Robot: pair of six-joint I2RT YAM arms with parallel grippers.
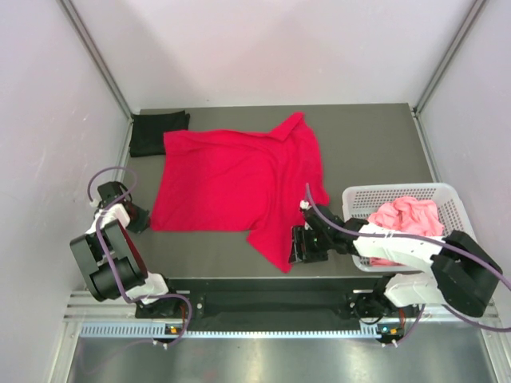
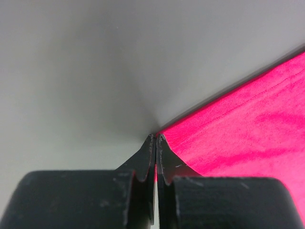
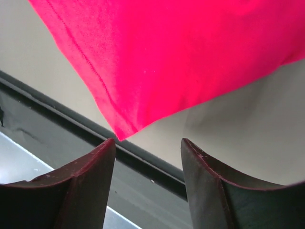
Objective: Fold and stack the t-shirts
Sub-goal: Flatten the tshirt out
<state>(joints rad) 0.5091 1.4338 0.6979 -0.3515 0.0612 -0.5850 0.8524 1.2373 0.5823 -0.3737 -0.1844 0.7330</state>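
The red t-shirt (image 1: 231, 179) lies spread across the middle of the table, with one corner hanging towards the front edge. My left gripper (image 1: 144, 220) sits at the shirt's near left corner. In the left wrist view its jaws (image 2: 157, 137) are pressed together, with a sliver of the red t-shirt (image 2: 248, 124) between them. My right gripper (image 1: 294, 246) is at the near right corner. Its fingers (image 3: 147, 143) stand apart just short of the red hem tip (image 3: 125, 131). A folded black t-shirt (image 1: 157, 132) lies at the back left. A pink t-shirt (image 1: 407, 217) lies crumpled in the basket.
A white lattice basket (image 1: 399, 190) stands at the right edge of the table, beside my right arm. The table's front edge and a black rail (image 3: 57, 119) run just under the right gripper. Grey walls close in the back and both sides.
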